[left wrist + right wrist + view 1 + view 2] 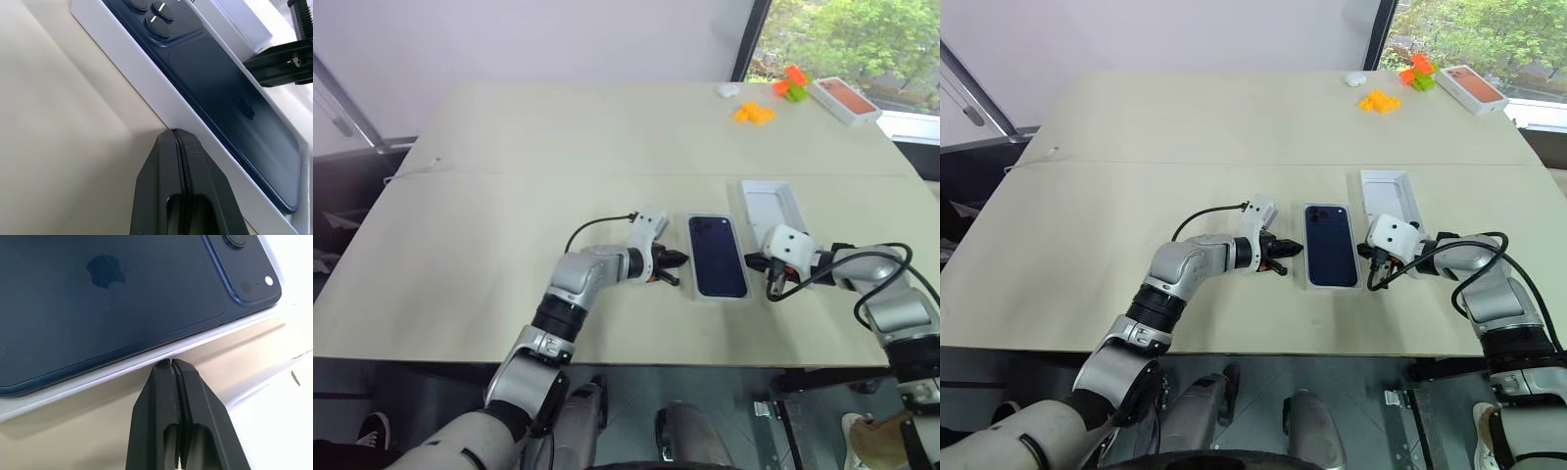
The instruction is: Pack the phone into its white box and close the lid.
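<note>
At the lower centre of the head views, the left gripper (674, 258) has its jaws pressed together on nothing, the tips just beside the left long edge of the white box (691, 279). In the left wrist view those tips (177, 147) sit at the white rim, though actual contact cannot be told. On the other side the right gripper (756, 261) also has its jaws together and empty, the tips close to the box's right long edge; the right wrist view shows them (172, 369) at the white border beneath the phone's side.

Between the two grippers lies the phone (717, 255), dark navy, back up, its camera cluster at the far end, seated in the white box with a thin white margin round it. Just to the upper right of the box, behind the right gripper, lies the lid (771, 207), open side up and plain white inside, apart from the box.

All this rests on a pale beige table (509, 196) with a seam (558, 174) running across it from left to right. Toward the upper right of the frame, at the far corner, are a small white object (727, 90), a cluster of orange pieces (754, 113), an orange and green block (792, 83) and a white box with an orange-red top (845, 99). Behind the table are a plain pale wall (558, 39) and, at the upper right, a window (862, 39) with green foliage outside.

Counted: one phone, one box base, one lid, two grippers.
</note>
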Controlling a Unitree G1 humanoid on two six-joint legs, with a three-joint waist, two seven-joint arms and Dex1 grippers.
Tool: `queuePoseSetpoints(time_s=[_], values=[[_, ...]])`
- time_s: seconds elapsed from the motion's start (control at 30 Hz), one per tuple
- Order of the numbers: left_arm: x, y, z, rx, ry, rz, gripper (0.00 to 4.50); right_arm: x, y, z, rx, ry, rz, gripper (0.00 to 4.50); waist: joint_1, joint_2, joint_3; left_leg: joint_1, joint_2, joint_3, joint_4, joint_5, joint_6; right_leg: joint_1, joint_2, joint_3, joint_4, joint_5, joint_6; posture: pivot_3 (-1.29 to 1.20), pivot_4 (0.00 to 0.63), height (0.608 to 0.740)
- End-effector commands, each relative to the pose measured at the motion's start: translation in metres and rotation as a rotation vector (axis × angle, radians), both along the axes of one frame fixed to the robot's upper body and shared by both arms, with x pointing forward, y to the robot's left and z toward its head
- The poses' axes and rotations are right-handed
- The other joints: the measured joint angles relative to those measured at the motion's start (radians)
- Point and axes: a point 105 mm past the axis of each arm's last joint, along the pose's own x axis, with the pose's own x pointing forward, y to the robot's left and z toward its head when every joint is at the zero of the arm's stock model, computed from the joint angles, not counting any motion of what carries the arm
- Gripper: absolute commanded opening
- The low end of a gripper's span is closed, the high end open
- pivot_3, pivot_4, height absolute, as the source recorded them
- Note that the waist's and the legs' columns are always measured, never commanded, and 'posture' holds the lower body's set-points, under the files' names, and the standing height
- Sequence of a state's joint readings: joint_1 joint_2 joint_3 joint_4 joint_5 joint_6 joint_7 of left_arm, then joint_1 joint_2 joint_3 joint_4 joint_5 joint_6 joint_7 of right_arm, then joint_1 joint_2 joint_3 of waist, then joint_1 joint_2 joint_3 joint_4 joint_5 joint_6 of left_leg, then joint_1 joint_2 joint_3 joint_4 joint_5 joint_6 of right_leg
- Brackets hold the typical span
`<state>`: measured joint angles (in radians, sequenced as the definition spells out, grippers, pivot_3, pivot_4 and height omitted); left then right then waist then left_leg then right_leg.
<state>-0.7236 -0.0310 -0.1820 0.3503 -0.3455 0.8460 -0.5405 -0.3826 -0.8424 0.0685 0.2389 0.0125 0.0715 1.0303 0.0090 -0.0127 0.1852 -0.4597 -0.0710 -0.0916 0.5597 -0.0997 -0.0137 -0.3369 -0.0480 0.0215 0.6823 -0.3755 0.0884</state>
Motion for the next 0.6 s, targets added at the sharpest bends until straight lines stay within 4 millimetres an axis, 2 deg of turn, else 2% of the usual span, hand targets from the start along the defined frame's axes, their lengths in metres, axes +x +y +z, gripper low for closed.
queuePoseSetpoints(time_s=[0.03, 0.13, 0.33, 0.43, 0.5, 0.6], values=[[-0.003, -0.011, 0.02, -0.041, -0.062, -0.043, 0.01, 0.0, 0.009, 0.006, 0.003, -0.011, 0.046, 0.06, 0.0, 0.0, 0.0, 0.0, 0.0, 0.0, 0.0, 0.0, 0.0, 0.0, 0.0, 0.0, 0.0, 0.0, 0.0, 0.0, 0.15, 0.74], [-0.001, -0.006, 0.025, -0.048, -0.069, -0.038, 0.01, 0.0, 0.006, 0.011, 0.0, -0.02, 0.039, 0.06, 0.0, 0.0, 0.0, 0.0, 0.0, 0.0, 0.0, 0.0, 0.0, 0.0, 0.0, 0.0, 0.0, 0.0, 0.0, 0.0, 0.15, 0.74], [-0.001, 0.016, 0.043, -0.058, -0.133, -0.024, 0.01, 0.0, -0.007, 0.036, -0.059, -0.055, 0.042, 0.06, 0.0, 0.002, 0.001, 0.0, 0.0, 0.0, -0.001, 0.0, 0.0, -0.001, 0.0, 0.0, 0.0, 0.0, 0.0, 0.0, 0.15, 0.74], [-0.001, 0.028, 0.052, -0.066, -0.152, -0.008, 0.01, 0.001, -0.007, 0.053, -0.047, -0.078, 0.038, 0.06, -0.003, 0.002, 0.001, 0.0, 0.0, 0.0, -0.001, 0.0, 0.0, -0.001, 0.0, 0.0, 0.0, 0.0, 0.0, 0.0, 0.15, 0.74], [0.001, 0.041, 0.062, -0.087, -0.175, 0.022, 0.01, 0.005, -0.002, 0.07, 0.042, -0.073, 0.011, 0.06, -0.005, 0.002, 0.001, 0.0, 0.0, 0.0, 0.0, 0.0, 0.0, 0.0, 0.0, 0.0, 0.0, 0.0, 0.0, 0.0, 0.15, 0.74], [0.0, 0.06, 0.082, -0.126, -0.233, 0.03, 1.36, 0.019, 0.007, 0.093, 0.145, -0.131, -0.061, 1.38, -0.012, 0.002, 0.001, 0.0, 0.0, 0.0, 0.0, 0.0, 0.0, -0.001, 0.0, 0.0, 0.0, 0.0, 0.0, 0.0, 0.15, 0.74]])
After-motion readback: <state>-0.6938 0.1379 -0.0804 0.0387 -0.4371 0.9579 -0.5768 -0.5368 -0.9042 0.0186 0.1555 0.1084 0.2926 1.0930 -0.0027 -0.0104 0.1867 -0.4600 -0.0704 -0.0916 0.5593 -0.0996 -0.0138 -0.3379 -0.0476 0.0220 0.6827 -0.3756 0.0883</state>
